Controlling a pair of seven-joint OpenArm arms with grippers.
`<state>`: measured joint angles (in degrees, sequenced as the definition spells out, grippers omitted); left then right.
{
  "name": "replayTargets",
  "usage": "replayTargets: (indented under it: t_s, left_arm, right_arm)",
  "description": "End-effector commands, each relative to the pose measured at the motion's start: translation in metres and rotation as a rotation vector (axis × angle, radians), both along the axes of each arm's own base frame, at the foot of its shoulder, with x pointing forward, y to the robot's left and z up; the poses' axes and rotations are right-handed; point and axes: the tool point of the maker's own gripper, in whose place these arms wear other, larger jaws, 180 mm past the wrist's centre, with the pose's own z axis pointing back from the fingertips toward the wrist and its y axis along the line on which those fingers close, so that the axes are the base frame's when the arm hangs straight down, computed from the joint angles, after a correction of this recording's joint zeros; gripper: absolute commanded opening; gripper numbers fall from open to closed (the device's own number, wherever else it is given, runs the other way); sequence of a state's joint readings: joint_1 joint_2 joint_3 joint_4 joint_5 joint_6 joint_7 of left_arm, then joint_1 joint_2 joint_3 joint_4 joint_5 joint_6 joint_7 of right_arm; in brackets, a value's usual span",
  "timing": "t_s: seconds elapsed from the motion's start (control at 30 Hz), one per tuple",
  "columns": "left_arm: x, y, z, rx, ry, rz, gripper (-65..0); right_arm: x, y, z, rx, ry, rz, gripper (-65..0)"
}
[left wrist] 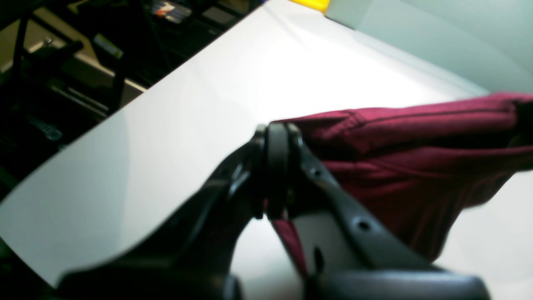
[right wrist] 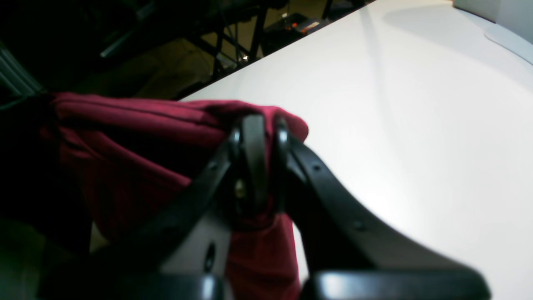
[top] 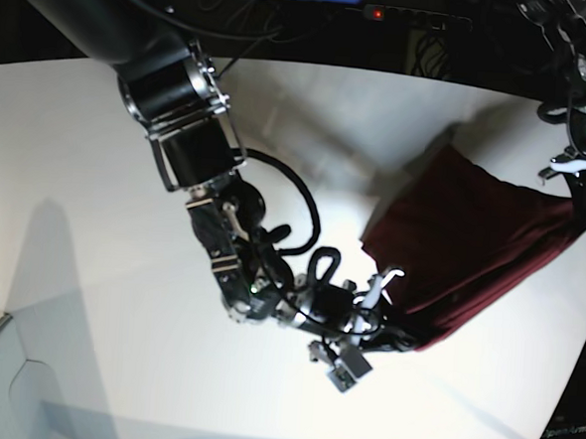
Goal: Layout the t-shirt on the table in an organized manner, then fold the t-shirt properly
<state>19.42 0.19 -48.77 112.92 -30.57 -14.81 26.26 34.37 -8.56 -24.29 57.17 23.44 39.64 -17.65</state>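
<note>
Right gripper (top: pixel 397 337) clamped on t-shirt (top: pixel 471 240) edge, mid-table (top: pixel 77 167). Shirt stretched in the air toward the right edge, where left gripper (left wrist: pixel 277 166) is clamped on its other end. Layout unfinished, I'd say; folding not started.

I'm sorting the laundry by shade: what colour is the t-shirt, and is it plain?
The t-shirt is dark maroon and plain, no print visible; the left wrist view shows it best.
</note>
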Motion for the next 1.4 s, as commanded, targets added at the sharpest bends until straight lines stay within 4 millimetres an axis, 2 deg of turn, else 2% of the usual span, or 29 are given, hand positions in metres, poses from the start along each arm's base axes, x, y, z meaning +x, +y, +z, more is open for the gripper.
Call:
replayTargets:
  t_s: [0.0,0.07,0.3,0.43,0.63,0.8,1.07,1.27,1.37]
  left_arm:
    - [-0.002,0.014,0.021,0.029,-0.071,0.039,-64.9]
    - [-0.007,0.024,0.022,0.017,-0.083,0.068,-64.9]
    - [-0.004,0.042,-0.011,-0.049,-0.033,0.107,-64.6]
    - [0.004,0.046,-0.018,-0.078,-0.041,0.115,-64.6]
    - [0.014,0.056,-0.011,-0.060,-0.054,0.110,-64.6]
    - [0.028,0.059,-0.022,-0.106,0.003,0.086,-64.6]
    - [0.052,0.064,-0.043,-0.210,-0.001,0.101,-64.5]
    - [0.060,0.064,-0.073,-0.296,0.034,0.115,-64.5]
    - [0.062,0.068,-0.084,-0.320,0.055,0.122,-64.5]
  right_arm:
    - [0.003,0.008,0.031,0.057,-0.061,0.021,-65.0]
    - [-0.006,0.017,0.026,0.034,-0.065,0.055,-65.0]
    - [-0.025,0.033,0.012,-0.008,-0.063,0.118,-65.0]
    - [-0.023,0.031,0.012,-0.007,-0.061,0.113,-65.0]
    - [-0.020,0.030,0.011,-0.007,-0.057,0.108,-65.0]
    - [-0.015,0.028,0.005,0.059,-0.035,0.076,-64.9]
    - [0.012,0.013,-0.007,0.131,-0.001,-0.077,-48.1]
    - [0.019,0.007,-0.015,0.140,0.013,-0.131,-45.4]
    - [0.015,0.006,-0.022,0.146,0.029,-0.142,-45.2]
